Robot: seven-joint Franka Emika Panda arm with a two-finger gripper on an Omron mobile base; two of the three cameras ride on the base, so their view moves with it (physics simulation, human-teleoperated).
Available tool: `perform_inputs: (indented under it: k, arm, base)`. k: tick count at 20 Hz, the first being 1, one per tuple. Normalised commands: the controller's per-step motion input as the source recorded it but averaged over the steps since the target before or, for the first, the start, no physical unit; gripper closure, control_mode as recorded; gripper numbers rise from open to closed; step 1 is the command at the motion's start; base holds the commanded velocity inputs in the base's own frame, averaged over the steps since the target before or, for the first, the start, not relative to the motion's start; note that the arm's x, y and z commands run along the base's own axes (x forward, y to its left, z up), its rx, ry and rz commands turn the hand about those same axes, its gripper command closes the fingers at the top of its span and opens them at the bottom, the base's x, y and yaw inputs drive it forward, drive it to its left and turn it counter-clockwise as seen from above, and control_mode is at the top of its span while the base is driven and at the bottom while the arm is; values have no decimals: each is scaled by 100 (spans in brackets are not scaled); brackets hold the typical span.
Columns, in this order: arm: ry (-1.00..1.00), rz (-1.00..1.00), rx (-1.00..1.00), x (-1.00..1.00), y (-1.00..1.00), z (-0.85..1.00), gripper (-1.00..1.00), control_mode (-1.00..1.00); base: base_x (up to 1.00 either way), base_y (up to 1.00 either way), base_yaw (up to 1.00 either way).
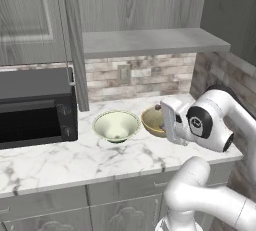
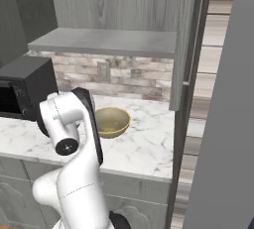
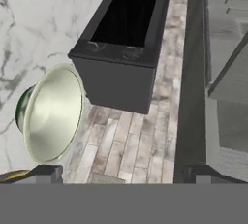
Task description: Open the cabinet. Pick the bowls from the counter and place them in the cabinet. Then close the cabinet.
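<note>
The wall cabinet stands open, its left door (image 1: 30,20) and right door (image 2: 186,44) swung wide and its grey shelf (image 1: 150,42) bare. Two bowls sit side by side on the marble counter (image 1: 60,160). The cream bowl (image 1: 116,125) with a dark patterned outside is on the left and lies ahead of the hand in the hand view (image 3: 51,114). The tan bowl (image 1: 152,120) is on the right, right against my hand, half hidden by it. My gripper (image 3: 123,172) is open, fingertips far apart with nothing between them; a sliver of the tan rim (image 3: 12,174) shows by the left fingertip.
A black microwave (image 1: 35,107) stands on the counter left of the cream bowl, under the open left door. A stone backsplash (image 1: 140,75) with an outlet runs behind the bowls. A dark side wall (image 2: 223,124) closes the counter's right end.
</note>
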Motion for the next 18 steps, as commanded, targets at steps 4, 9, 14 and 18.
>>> perform_inputs:
  k: [4, 9, 14, 18]
  arm:
    - [33, -2, 5, 4, -2, -1, -100, -100]
    - [39, -3, 3, 9, 0, 0, -100, -100]
    - [37, 0, 3, 13, 0, 0, -100, -100]
    - [33, 0, 4, 6, 0, 0, -100, -100]
  base:
    - [0, 0, 0]
    - [0, 0, 0]
    - [0, 0, 0]
    - [0, 0, 0]
